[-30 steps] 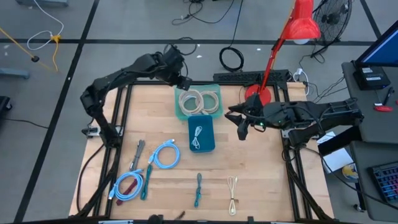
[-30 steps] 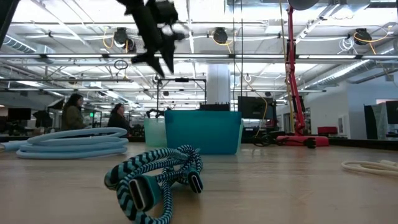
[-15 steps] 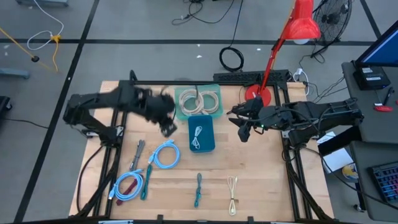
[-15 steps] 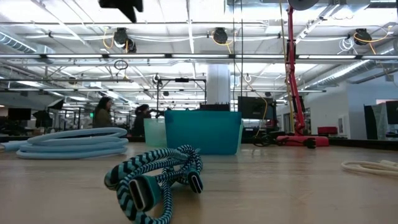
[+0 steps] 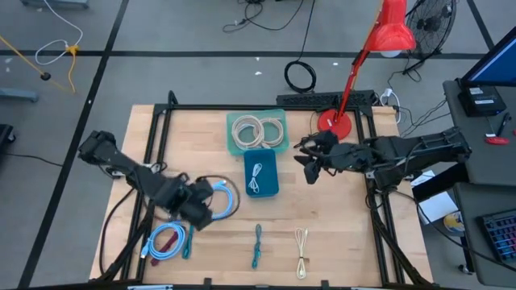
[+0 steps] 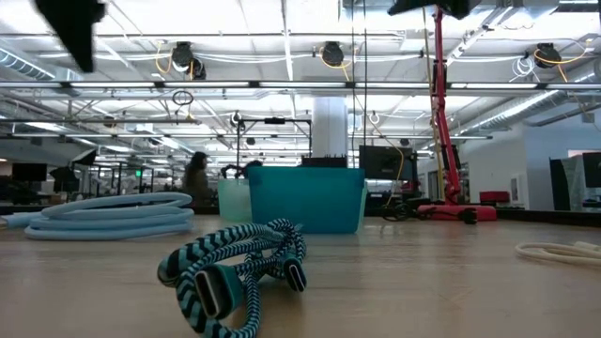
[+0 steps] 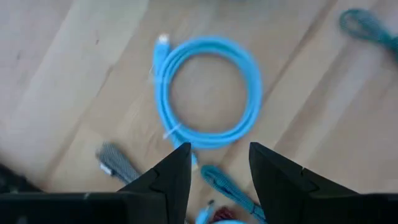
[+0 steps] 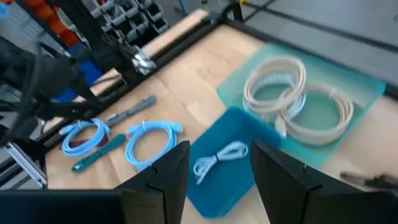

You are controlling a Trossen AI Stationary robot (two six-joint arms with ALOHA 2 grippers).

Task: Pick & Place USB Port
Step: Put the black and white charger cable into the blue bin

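Observation:
Several coiled USB cables lie on the wooden table. My left gripper (image 5: 203, 216) (image 7: 217, 171) hovers open, pointing down, over the near-left part, just beside a light-blue coil (image 7: 208, 93) (image 5: 226, 197) that lies flat; nothing is between its fingers. My right gripper (image 5: 310, 169) (image 8: 217, 177) hangs open and empty above the table's right half, facing a dark teal bin (image 8: 214, 186) with a white cable (image 8: 219, 155) in it. A light green bin (image 5: 232, 145) behind it holds beige coils (image 8: 292, 93).
A teal braided cable (image 5: 257, 244) (image 6: 235, 272), a beige cable (image 5: 301, 251) and a blue-and-red coil (image 5: 165, 240) lie near the front edge. A grey braided cable (image 7: 115, 162) lies by the light-blue coil. A red lamp's base (image 5: 332, 121) stands at the far right.
My left gripper has swung from above the light green bin at the far edge toward the table's near-left, rolling and sinking a little, and now stands over the light-blue coil. It stayed open. My right gripper has sunk slightly and rolled.

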